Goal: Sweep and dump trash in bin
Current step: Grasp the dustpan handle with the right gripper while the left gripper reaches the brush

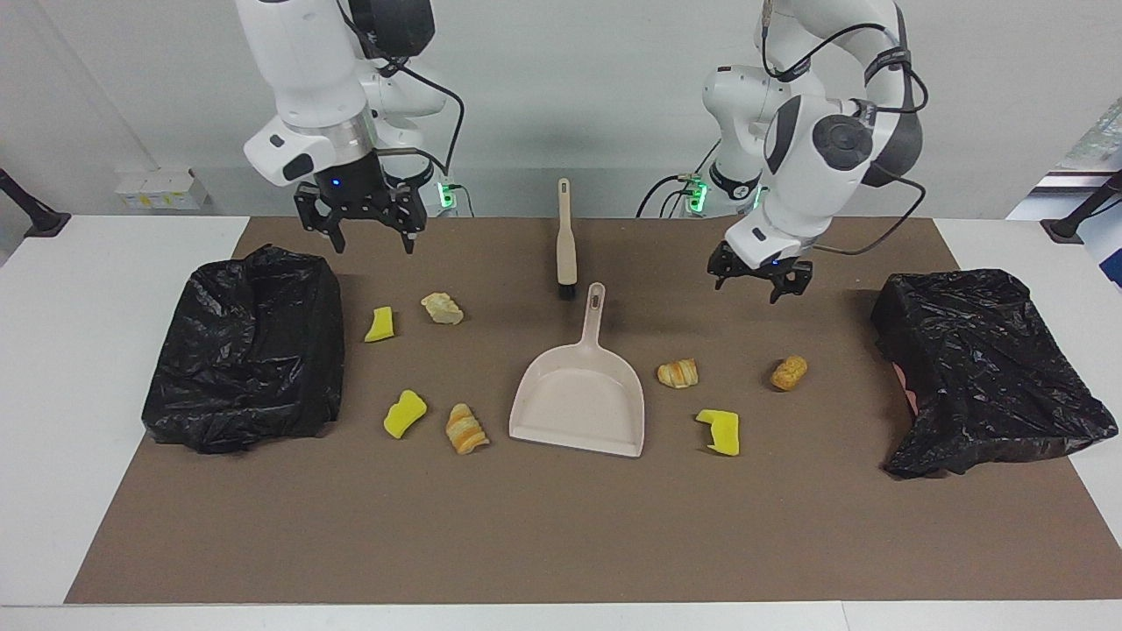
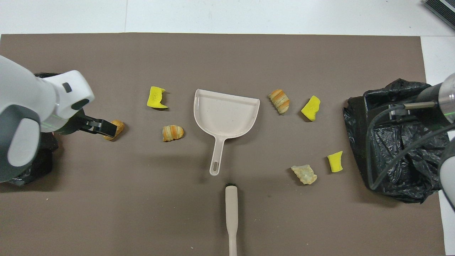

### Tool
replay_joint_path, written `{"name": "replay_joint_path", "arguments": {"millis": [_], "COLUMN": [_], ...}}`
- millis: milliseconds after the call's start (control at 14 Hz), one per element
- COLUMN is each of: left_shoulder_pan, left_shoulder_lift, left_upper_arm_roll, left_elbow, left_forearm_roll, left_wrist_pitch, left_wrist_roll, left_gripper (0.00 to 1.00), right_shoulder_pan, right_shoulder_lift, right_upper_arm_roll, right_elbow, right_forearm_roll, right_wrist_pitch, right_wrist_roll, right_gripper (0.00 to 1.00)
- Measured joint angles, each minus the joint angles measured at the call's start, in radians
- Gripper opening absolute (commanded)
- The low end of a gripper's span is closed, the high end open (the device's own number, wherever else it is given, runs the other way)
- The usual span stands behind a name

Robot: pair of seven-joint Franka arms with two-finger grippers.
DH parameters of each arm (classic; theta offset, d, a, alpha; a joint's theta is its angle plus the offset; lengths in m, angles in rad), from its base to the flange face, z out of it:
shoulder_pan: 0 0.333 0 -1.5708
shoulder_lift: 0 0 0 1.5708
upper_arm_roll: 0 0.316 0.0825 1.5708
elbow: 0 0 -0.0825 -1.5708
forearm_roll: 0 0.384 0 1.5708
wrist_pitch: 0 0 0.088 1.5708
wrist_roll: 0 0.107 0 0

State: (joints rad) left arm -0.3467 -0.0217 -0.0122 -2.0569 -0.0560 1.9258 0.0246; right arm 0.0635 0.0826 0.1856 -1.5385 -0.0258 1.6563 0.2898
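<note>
On the bench, facing view: dustpan (image 1: 578, 399) and brush (image 1: 566, 241) lie mid-mat, handles toward the robots for easy pickup, trash (image 1: 675, 373) scattered either side between two bag-lined bins (image 1: 245, 350); left gripper (image 1: 759, 285) and right gripper (image 1: 366, 230) hover released, holding nothing. Overhead view: the left gripper (image 2: 101, 127) covers the tan lump (image 2: 117, 126) only by being raised; the dustpan's (image 2: 225, 113) mouth points away from the robots, probably so sweeping pushes trash (image 2: 172, 132) in.

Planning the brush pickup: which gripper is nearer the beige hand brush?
Left, though barely. The left gripper hangs toward the left arm's end from the beige hand brush; the right gripper hangs toward the other end.
</note>
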Motion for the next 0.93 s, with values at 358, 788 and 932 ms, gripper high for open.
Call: {"name": "replay_joint_path", "arguments": {"millis": [358,788,932], "left_shoulder_pan": [-0.213,-0.476,-0.577], "left_shoulder_lift": [-0.029,-0.166,-0.180], "left_upper_arm_roll": [-0.004,-0.004,-0.005], "left_elbow": [-0.164,-0.317,-0.346], "left_forearm_roll": [-0.004,-0.038,-0.039], "left_wrist_pitch": [0.099,0.142,0.184], "left_wrist_roll": [-0.228,-0.446,-0.533], "left_gripper": [1.00,1.00,1.00], "right_shoulder_pan": [0.180,0.291,0.333], "right_shoulder_lift": [0.147,0.305,0.358], "right_upper_arm_roll": [0.001,0.000,0.000], "right_elbow": [-0.006,0.020,0.040], "right_forearm_roll": [-0.003,-0.003,-0.003], "right_wrist_pitch": [0.166,0.248,0.259], "right_wrist_roll": [0.261,0.433,0.495], "right_gripper": [1.00,1.00,1.00]}}
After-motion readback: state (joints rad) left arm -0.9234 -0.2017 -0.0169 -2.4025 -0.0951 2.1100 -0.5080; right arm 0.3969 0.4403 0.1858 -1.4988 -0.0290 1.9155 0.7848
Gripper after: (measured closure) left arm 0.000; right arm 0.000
